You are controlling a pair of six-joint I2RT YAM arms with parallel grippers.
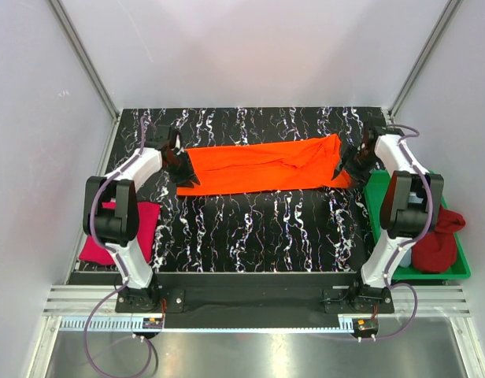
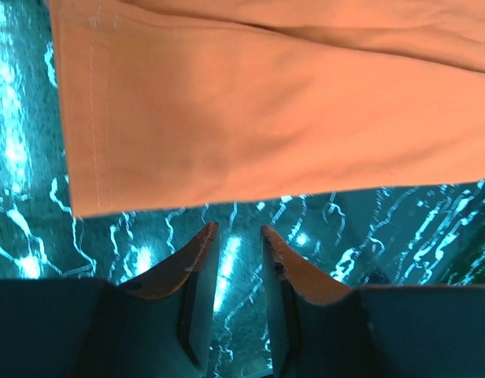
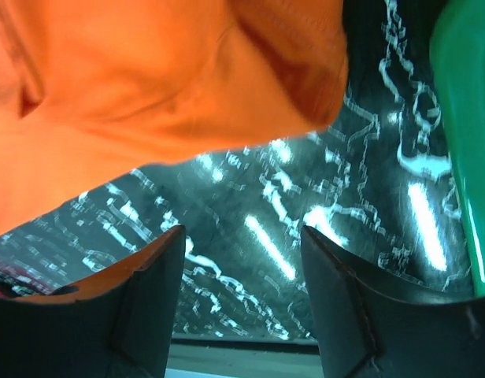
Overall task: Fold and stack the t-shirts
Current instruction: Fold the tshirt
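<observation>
While one orange t-shirt (image 1: 262,165) lies stretched along the table's (image 1: 250,236) far edge, one magenta t-shirt (image 1: 146,224) lies near its left edge and one dark red t-shirt (image 1: 441,244) sits in the green tray (image 1: 376,206). At the left wrist, the left jaws are narrowly parted and empty. At the right wrist, the right jaws gape wide, released.

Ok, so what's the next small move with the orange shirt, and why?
Probably pinch the orange t-shirt at one end and fold it across: it lies as a long strip, with left gripper and right gripper open, empty at its ends.
</observation>
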